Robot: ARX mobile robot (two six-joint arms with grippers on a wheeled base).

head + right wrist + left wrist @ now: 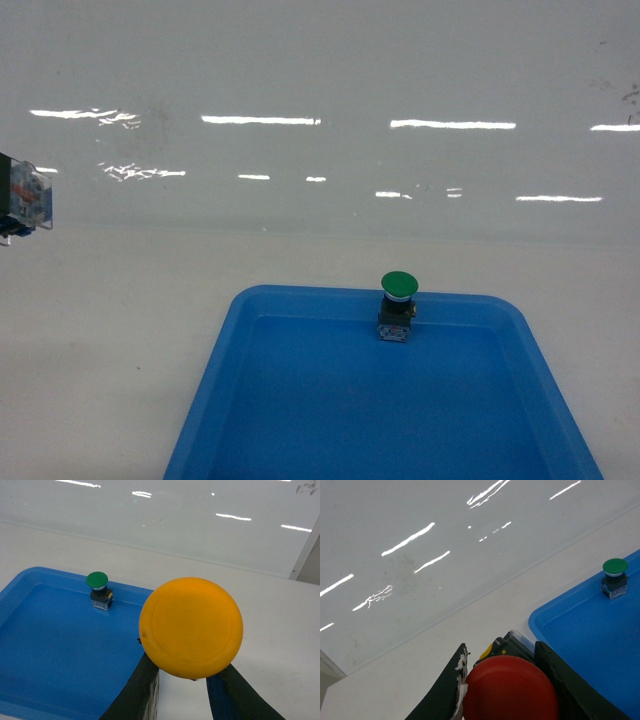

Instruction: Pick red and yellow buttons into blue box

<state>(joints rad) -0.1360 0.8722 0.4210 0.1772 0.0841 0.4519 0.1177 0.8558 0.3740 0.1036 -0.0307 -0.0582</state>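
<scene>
So the left gripper [507, 690] has its jaws clamped on the red button [509, 689]. In the left wrist view the round red cap fills the space between the two dark fingers [440, 695], and you can see a bit of the black-and-clear base poking out behind it. In the head view only the clear square base of that switch [22, 198] shows, at the far left edge, held up off the white table [100, 330].

The right gripper [182, 680] is closed on the yellow button [191, 627]. The big yellow cap faces the wrist camera and sits right between the two fingers, over the table just to the right of the shallow blue tray [45, 655]. The head view doesn't show this one at all.

The tray sits at the near middle of the table. The only thing in it is the green button [397, 305], standing upright against the tray's far wall, a little right of center.

Behind the table there's a glossy white wall [320, 90] with light streaks reflecting off it. No deep blue box shows in any of the three views.
</scene>
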